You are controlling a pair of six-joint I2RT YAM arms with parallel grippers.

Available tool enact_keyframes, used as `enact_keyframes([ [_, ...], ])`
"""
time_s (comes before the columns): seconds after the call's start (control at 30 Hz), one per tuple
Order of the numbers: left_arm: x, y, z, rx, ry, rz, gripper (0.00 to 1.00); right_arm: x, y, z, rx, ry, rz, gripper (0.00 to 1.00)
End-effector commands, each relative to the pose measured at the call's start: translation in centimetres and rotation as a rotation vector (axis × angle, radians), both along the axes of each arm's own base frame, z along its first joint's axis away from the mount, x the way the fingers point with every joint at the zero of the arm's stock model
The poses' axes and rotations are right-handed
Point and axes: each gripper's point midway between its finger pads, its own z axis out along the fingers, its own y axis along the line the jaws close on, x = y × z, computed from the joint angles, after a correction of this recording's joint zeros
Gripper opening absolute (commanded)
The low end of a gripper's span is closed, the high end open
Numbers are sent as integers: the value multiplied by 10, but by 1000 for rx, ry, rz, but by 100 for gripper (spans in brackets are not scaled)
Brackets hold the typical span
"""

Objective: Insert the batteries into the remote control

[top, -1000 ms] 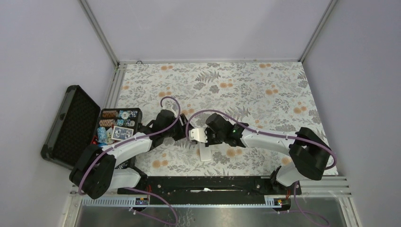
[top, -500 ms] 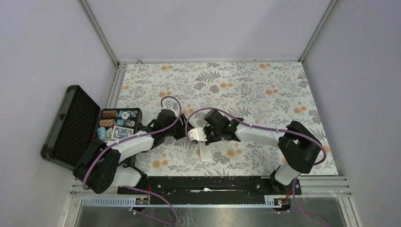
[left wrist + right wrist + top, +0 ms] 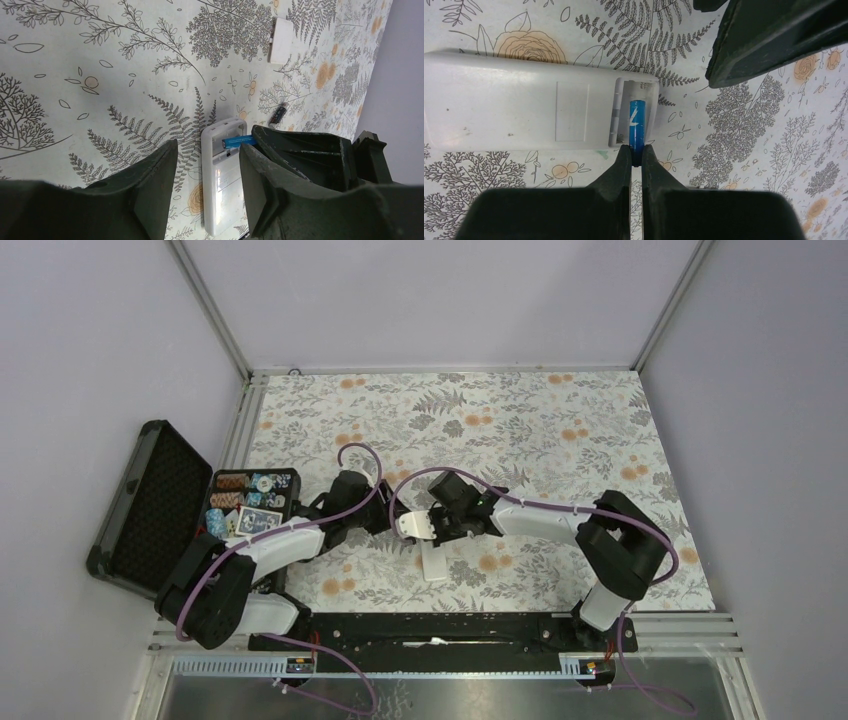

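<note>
Remote control [image 3: 524, 100] is lying back up on the floral tablecloth [image 3: 749, 150], and its battery bay [image 3: 644, 92] at one end is standing open. A blue battery [image 3: 637, 117] is held partly over this bay across the remote's width, with one end sticking out past the remote's long edge. The right gripper [image 3: 636, 152] is pinching that end; its jaws are narrow and closed on the cell.

The second battery [image 3: 278, 114] is lying loose on the cloth, near the bay end of the remote but not touching it. A small white cover [image 3: 281, 40] is resting flat on the cloth, farther from the remote than this cell.

The left gripper [image 3: 207, 150] is hovering just beside the bay end of the remote, across from the right gripper, with its jaws wide apart and holding nothing.

In the top view an open black case [image 3: 150, 505] with poker chips [image 3: 245, 490] is standing well apart from the remote, on the left arm's side.
</note>
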Motion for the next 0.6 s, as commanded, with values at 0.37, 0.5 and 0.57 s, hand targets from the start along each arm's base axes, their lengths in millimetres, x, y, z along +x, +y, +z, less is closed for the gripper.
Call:
enact_keyframes([
  [0.37,6,-2,6,-29,-44,-6,50,9,11,3,8,6,12,0],
  [0.5,6,-3,6,-31,-43,-6,50,10,13,3,11,10,-1,0],
  [0.57,7,-3,6,-32,-42,-6,50,11,13,4,13,12,-10,0],
])
